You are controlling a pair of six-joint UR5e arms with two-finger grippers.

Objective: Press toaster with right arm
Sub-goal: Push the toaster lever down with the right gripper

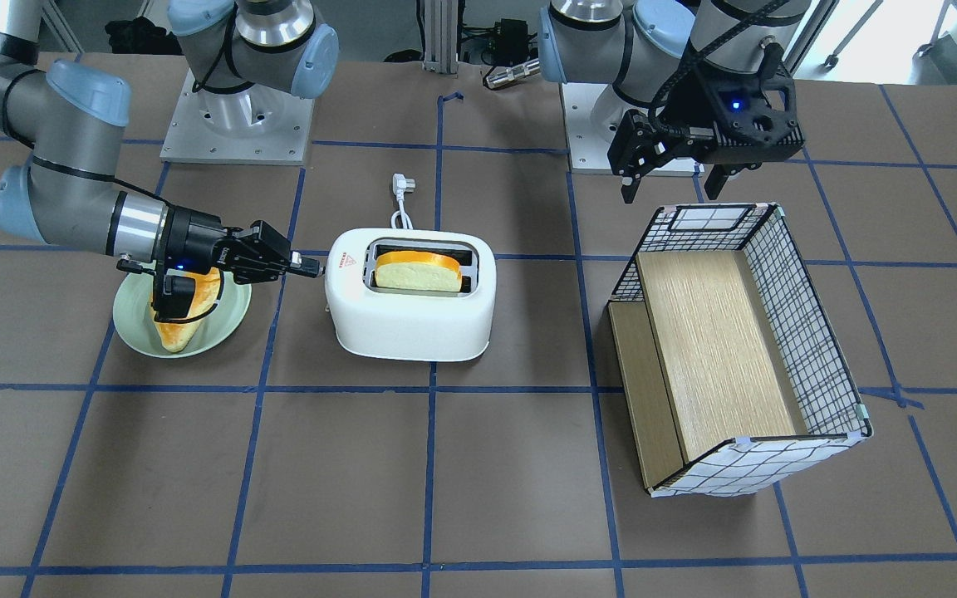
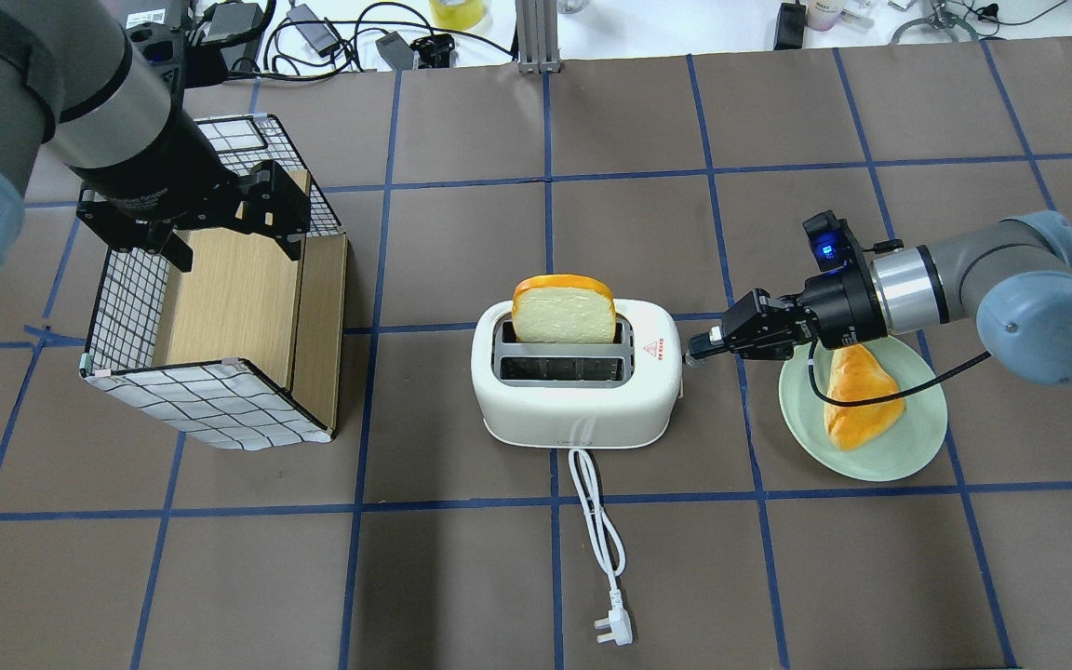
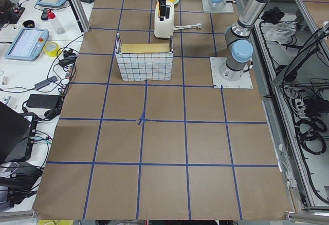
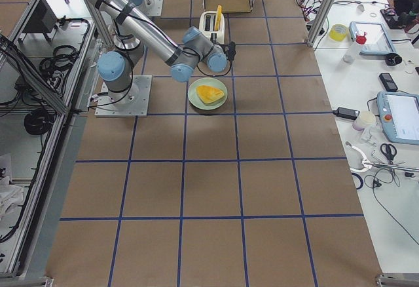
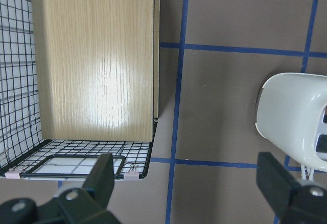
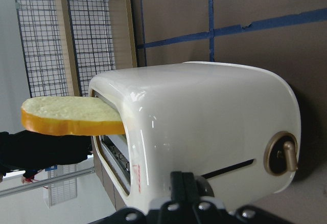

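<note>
The white two-slot toaster (image 1: pixel 412 320) stands mid-table, with a bread slice (image 1: pixel 416 272) sticking out of one slot. It also shows in the overhead view (image 2: pixel 582 409) and the right wrist view (image 6: pixel 214 111). My right gripper (image 1: pixel 312 266) (image 2: pixel 692 354) is shut and empty. It lies level, with its tips against the toaster's end wall by the lever slot (image 6: pixel 230 169). In the right wrist view the shut right gripper (image 6: pixel 181 183) sits low against that wall. My left gripper (image 1: pixel 669 178) (image 2: pixel 229 237) (image 5: pixel 186 183) is open and empty, above the basket's rim.
A pale green plate (image 2: pixel 908 447) with a bread wedge (image 2: pixel 857 400) sits under my right wrist. A wire basket (image 2: pixel 192 400) with wooden boards inside stands on my left. The toaster's white cord and plug (image 2: pixel 612 628) trail toward the robot's side. A brass dial (image 6: pixel 280 153) is on the toaster's end.
</note>
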